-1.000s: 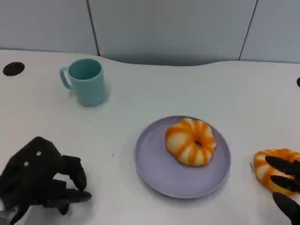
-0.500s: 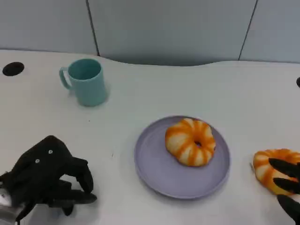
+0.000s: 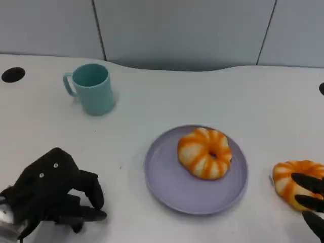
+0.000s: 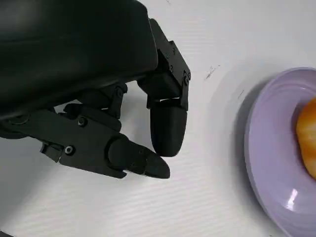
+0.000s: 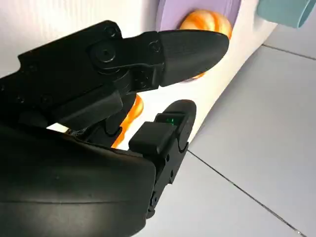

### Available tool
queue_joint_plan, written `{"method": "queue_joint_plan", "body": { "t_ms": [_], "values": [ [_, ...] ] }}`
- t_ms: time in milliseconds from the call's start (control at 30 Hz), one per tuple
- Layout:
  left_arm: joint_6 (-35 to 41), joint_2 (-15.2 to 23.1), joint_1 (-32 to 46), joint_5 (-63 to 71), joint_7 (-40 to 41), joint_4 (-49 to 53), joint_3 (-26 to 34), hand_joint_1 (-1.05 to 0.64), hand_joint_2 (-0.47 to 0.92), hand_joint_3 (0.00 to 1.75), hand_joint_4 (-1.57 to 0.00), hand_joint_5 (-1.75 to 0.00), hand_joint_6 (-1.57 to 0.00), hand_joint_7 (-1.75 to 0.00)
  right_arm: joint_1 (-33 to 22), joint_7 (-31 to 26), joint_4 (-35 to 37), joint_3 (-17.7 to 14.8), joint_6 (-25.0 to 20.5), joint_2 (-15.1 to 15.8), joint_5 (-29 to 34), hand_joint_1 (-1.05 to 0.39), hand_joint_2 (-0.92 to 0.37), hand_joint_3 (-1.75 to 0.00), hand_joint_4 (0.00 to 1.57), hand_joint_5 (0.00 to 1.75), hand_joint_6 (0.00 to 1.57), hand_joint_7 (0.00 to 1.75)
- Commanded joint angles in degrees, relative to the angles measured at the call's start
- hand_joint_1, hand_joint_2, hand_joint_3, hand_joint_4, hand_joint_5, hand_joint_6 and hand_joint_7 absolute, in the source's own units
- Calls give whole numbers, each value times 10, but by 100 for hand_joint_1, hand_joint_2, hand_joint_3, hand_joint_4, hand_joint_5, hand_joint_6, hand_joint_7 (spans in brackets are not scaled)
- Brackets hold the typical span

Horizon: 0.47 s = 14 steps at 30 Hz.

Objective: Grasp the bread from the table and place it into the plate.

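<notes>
Little has changed: right robot hand (image 3: 310, 198) (fingers spread) apparently touches table bread (image 3: 292, 181); left robot hand (image 3: 53, 195) curled.

We count two breads, one plate, one cup.
One bread (image 3: 204, 153) sits on the plate (image 3: 167, 182), the other bread (image 3: 287, 181) on the table (image 3: 167, 96); we see one cup (image 3: 91, 88) and two hands: left (image 3: 50, 195), right (image 3: 311, 200).

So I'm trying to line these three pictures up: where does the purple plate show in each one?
Head view: the purple plate sits at centre, slightly right, with a bread on it.
Left wrist view: its rim curves along the right edge, past the left hand.
Right wrist view: a sliver at the top edge, beyond the right hand.
Shared landmark: the orange-striped bread on the plate.
</notes>
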<state>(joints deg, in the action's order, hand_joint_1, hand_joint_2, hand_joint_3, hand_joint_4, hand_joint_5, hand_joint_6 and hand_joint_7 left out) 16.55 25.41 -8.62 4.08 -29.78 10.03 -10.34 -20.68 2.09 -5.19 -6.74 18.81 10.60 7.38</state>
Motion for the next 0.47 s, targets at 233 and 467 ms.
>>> {"method": "queue_joint_plan", "body": {
  "t_ms": [233,467],
  "values": [
    [-43,-3,-16,-7,-14,52,10,-40,91,0,-71,-175,-64,-174,15,-4,26,-8,14,7,0,-39,-92,-36,93,1,80,0],
    [-63,-6,-26,-5,-18,73,8,-39,90,0,-68,-175,-62,-174,16,-5,36,-10,26,6,-2,-39,-92,-35,93,1,79,0]
  ]
}}
